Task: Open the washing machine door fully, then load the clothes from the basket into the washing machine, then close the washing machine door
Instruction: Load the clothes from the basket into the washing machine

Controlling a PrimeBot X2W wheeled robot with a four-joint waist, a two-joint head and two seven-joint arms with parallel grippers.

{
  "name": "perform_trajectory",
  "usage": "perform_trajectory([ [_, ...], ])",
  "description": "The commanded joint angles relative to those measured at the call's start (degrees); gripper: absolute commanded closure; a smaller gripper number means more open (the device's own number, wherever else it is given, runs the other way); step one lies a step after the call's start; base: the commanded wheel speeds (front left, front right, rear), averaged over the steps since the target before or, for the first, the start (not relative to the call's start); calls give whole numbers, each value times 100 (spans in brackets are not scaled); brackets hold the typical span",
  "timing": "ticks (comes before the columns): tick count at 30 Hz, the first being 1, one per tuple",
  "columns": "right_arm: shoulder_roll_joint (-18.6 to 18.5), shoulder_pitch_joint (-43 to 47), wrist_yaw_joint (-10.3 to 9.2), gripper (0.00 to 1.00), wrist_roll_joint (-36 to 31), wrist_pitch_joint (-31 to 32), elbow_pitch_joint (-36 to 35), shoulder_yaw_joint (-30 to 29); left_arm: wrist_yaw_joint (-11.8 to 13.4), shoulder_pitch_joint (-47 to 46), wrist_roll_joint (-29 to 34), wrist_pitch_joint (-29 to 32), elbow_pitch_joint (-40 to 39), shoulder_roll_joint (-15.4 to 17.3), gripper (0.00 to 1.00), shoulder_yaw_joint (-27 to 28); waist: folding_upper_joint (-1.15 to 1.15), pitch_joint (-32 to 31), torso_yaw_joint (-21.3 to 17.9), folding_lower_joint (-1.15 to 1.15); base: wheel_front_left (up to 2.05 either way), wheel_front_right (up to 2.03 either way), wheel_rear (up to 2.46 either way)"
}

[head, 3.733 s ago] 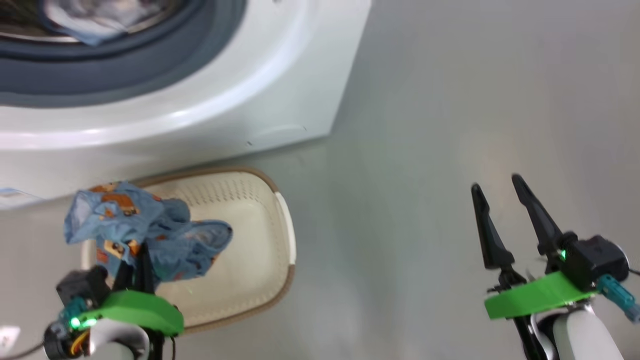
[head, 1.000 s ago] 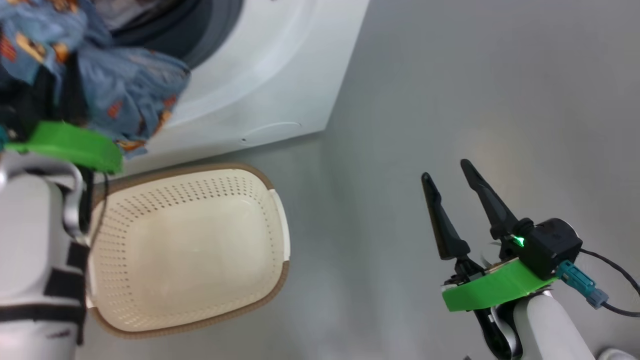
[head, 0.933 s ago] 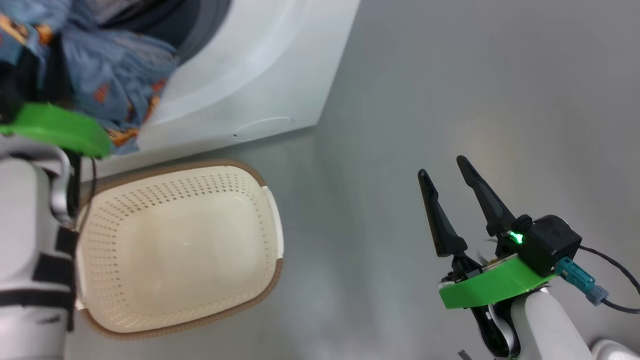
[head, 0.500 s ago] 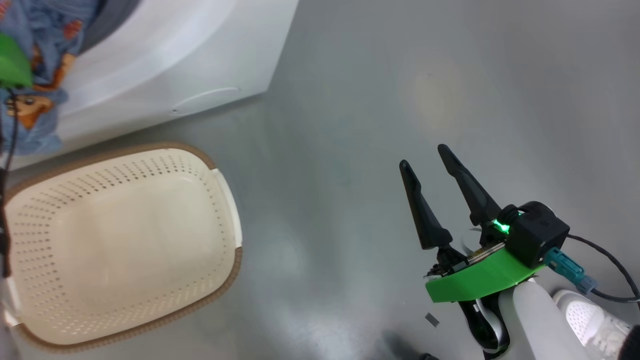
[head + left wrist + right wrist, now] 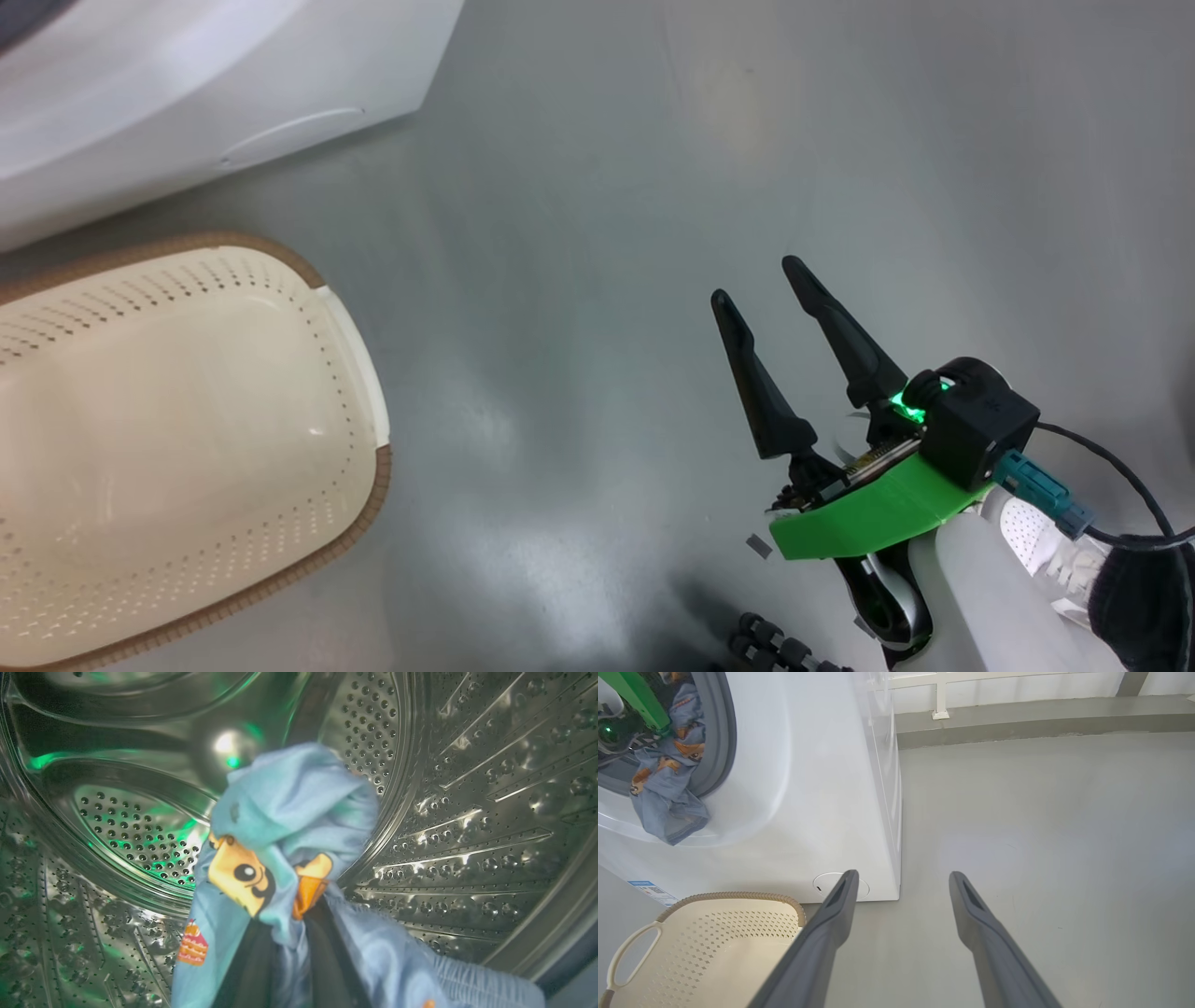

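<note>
Light-blue clothes (image 5: pixel 289 826) w/ orange cartoon print, pinched between left gripper (image 5: pixel 292 933) jaws inside steel drum (image 5: pixel 467 788), per left wrist cam. Right wrist cam: hem drapes over washing machine (image 5: pixel 808 788) opening. Head cam: cream basket (image 5: pixel 381 476) on floor (image 5: pixel 597 233); right gripper (image 5: pixel 755 278) jaws spread, to its right.

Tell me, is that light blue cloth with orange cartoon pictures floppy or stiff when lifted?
Probably floppy: the light blue printed cloth folds and droops around the left gripper. Likely light, since one pinch holds it. It may snag, as it trails over the grey gasket.
</note>
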Motion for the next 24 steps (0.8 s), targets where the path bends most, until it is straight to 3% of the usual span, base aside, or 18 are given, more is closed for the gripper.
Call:
perform_trajectory([
  [1, 9, 35, 52, 0, -13, -27, -129, 122, 75, -161, 86, -36, -222, 313, 100, 51, 0, 101, -58, 0, 0, 0, 0],
  [11, 9, -56, 52, 0, -19, -27, -112, 260, 238, -386, 154, -36, -545, 434, 100, -11, 0, 226, -130, 0, 0, 0, 0],
  [15, 9, 8, 52, 0, -33, -27, -77, 256, 284, -422, 134, 56, 188, 389, 100, -66, 0, 168, -131, 0, 0, 0, 0],
  [16, 9, 26, 52, 0, -37, -27, -69, 249, 338, -451, 128, 139, 377, 366, 94, -61, 0, 151, -124, 0, 0, 0, 0],
  [19, 9, 56, 52, 0, -41, -27, -45, 231, 423, -572, 107, 190, 745, 293, 60, -74, 0, 109, -104, 0, 0, 0, 0],
  [20, 9, 63, 52, 0, -38, -27, -43, 223, 434, -610, 93, 186, 843, 270, 44, -79, 0, 94, -95, 0, 0, 0, 0],
  [21, 9, 67, 52, 0, -36, -27, -44, 214, 437, -641, 91, 172, 921, 249, 17, -97, 0, 81, -83, 0, 0, 0, 0],
  [22, 9, 71, 52, 0, -37, -27, -44, 206, 444, -668, 85, 167, 1003, 227, 0, -110, 0, 66, -70, 0, 0, 0, 0],
  [24, 9, 77, 52, 0, -50, -27, -47, 188, 462, -733, 65, 175, 1153, 167, 0, -131, 0, 40, -35, 0, 0, 0, 0],
])
